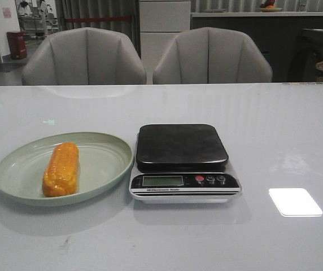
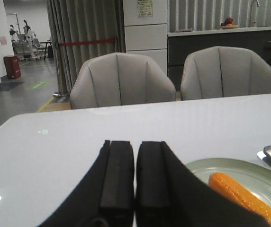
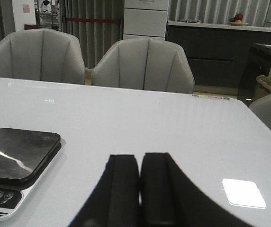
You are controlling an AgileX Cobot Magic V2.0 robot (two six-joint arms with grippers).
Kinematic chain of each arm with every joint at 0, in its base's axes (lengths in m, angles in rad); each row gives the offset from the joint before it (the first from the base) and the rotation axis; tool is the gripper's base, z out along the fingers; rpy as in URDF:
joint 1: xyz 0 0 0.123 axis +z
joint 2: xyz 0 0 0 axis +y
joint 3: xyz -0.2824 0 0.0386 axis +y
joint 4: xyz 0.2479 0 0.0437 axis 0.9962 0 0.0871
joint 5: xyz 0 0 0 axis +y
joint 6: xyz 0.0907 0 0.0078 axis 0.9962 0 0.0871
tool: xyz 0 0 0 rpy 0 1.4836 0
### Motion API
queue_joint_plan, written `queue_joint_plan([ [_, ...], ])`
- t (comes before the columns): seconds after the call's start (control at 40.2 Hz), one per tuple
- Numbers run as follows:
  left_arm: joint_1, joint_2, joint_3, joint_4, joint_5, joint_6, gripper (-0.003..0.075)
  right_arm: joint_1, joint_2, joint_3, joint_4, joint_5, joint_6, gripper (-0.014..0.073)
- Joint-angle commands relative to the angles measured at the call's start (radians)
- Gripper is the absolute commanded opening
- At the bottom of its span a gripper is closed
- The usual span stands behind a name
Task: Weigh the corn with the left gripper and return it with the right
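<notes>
1. While you read the front view from the left, you meet the green plate (image 1: 102, 148) first, lying on the tabletop (image 1: 274, 141) toward its left edge and near the front.
2. You see the corn (image 1: 61, 169) resting in that plate, lengthwise front to back, on the plate's left-of-middle part.
3. You find the kitchen scale (image 1: 184, 164) just beside the plate's right rim, about midway across the tabletop; its dark platform is bare and its display faces the front edge.
4. You can see a bright patch of light (image 1: 295, 201) on the tabletop nearer the right edge.
5. Your left gripper (image 2: 135, 182) has its fingers slightly apart, holding nothing, with the corn and plate to one side.
6. Your right gripper (image 3: 140, 187) is likewise slightly open and empty, above bare tabletop beside the scale.
</notes>
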Motion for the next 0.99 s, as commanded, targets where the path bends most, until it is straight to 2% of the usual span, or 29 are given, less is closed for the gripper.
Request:
queue_joint_plan([
  [0.0,0.0,-0.019,-0.004,-0.014,-0.165,-0.01,0.013,-0.003,-0.018,0.004,-0.014,-0.079,-0.002,0.0166],
  [0.199,-0.003,-0.016,-0.098,-0.071,-0.15,-0.012,0.013,-0.003,-0.018,0.004,-0.014,-0.079,-0.002,0.0166],
  [0.447,-0.003,0.037,-0.329,-0.085,0.15,-0.012,0.013,-0.003,-0.018,0.004,-0.014,-0.079,-0.002,0.0166],
  [0.522,-0.003,0.059,-0.37,-0.089,0.202,-0.012,0.013,-0.003,-0.018,0.004,-0.014,-0.079,-0.002,0.0166],
  [0.87,-0.003,0.067,-0.368,-0.103,0.248,-0.012,0.0131,-0.003,-0.018,0.004,-0.014,-0.079,-0.002,0.0166],
  [0.969,-0.003,0.079,-0.368,-0.103,0.268,-0.012,0.016,-0.003,-0.018,0.004,-0.014,-0.079,-0.002,0.0166],
])
